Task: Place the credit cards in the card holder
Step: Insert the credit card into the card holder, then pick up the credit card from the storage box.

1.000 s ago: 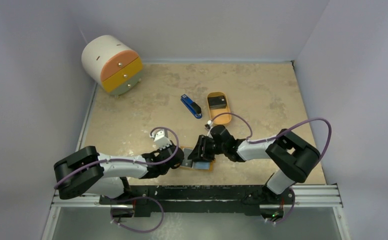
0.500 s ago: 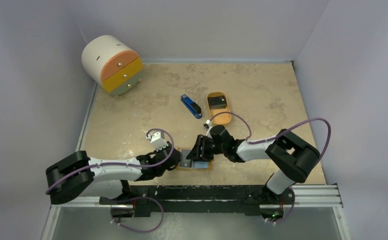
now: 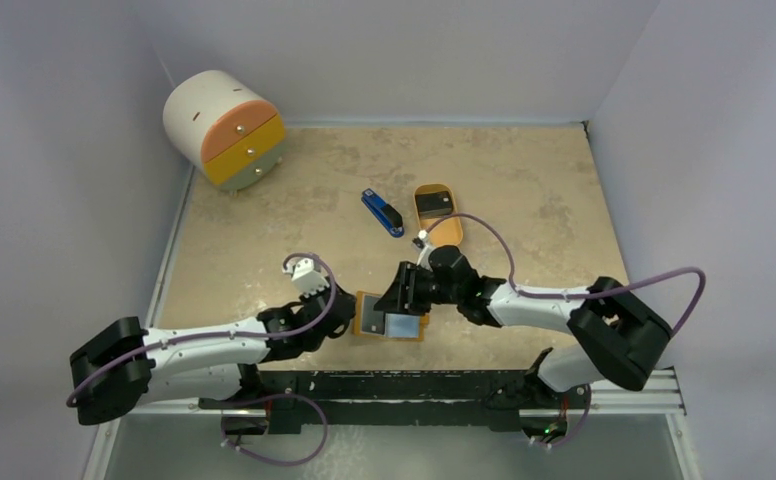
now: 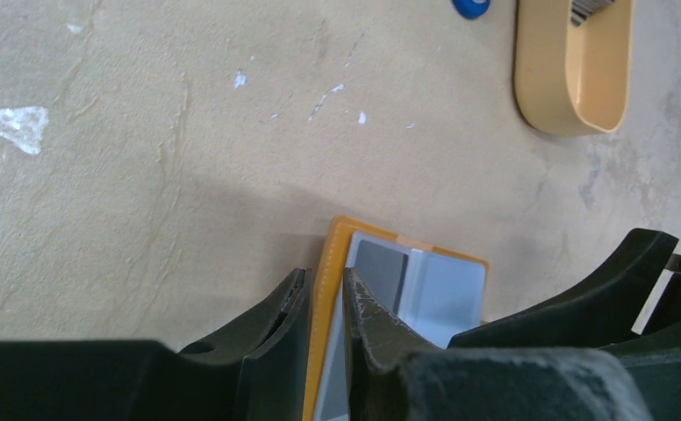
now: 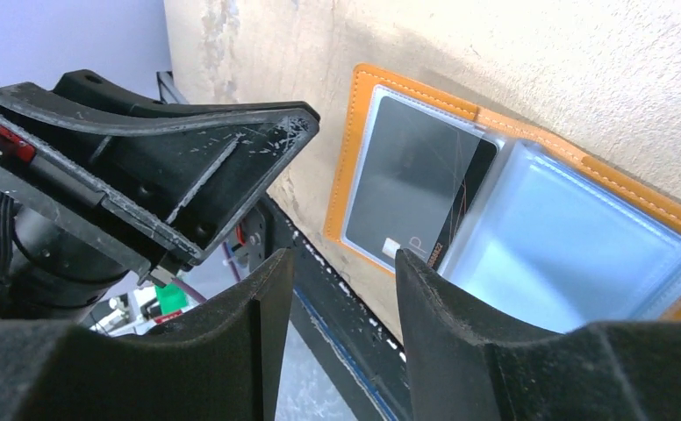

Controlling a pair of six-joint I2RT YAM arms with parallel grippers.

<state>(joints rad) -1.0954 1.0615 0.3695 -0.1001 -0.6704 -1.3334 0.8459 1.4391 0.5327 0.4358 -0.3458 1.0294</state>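
This is looking like a robotics lab test cell rather than a home or an office. Plain pale lavender walls (image 3: 414, 50) are boxing in a beige stone-patterned tabletop (image 3: 524, 180) on three sides. A white-and-black left robot arm (image 3: 204, 345) and its matching right robot arm (image 3: 544, 303) are standing on a black metal rail (image 3: 414, 385) at the near edge, and loose purple cables (image 3: 664, 280) are looping off them in the open. The objects are lying about like staged props: a small round white drawer unit with orange, yellow and green drawers (image 3: 226, 128), a blue-and-black stapler-like bar (image 3: 382, 212), an oval orange tray (image 3: 446, 232) and a flat orange leather-like wallet (image 5: 351, 158).
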